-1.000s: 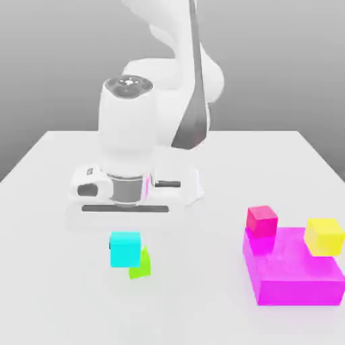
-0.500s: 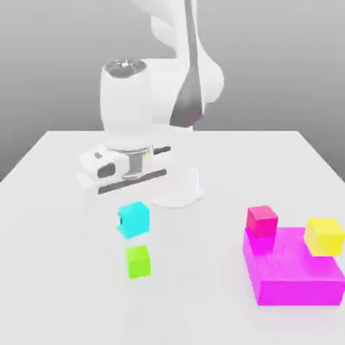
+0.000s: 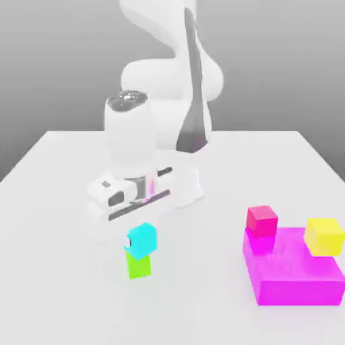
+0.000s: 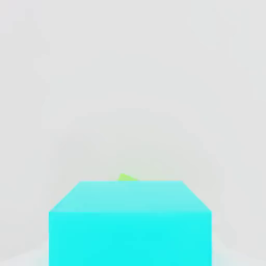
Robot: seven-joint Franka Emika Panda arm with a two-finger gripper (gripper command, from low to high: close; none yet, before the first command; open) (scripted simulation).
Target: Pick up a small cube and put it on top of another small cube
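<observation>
The cyan cube [image 3: 142, 240] hangs just under the white hand, turned slightly, with its underside at the top of the lime-green cube [image 3: 139, 265]; I cannot tell whether the two touch. My gripper [image 3: 141, 228] is shut on the cyan cube and stands directly over the green one. In the hand view the cyan cube [image 4: 130, 223] is very close, and one corner of the green cube [image 4: 126, 177] peeks out past its far edge. The rest of the green cube is hidden there.
On the exterior view's right lies a large magenta block [image 3: 293, 266], with a pink-red cube [image 3: 262, 220] and a yellow cube [image 3: 324, 236] on it. The arm's white base [image 3: 182, 185] stands behind the hand on the white table [image 3: 60, 290].
The hand raised the cyan cube it already held in the air, carried it toward the exterior view's right while turning, and has now lowered it over the green cube.
</observation>
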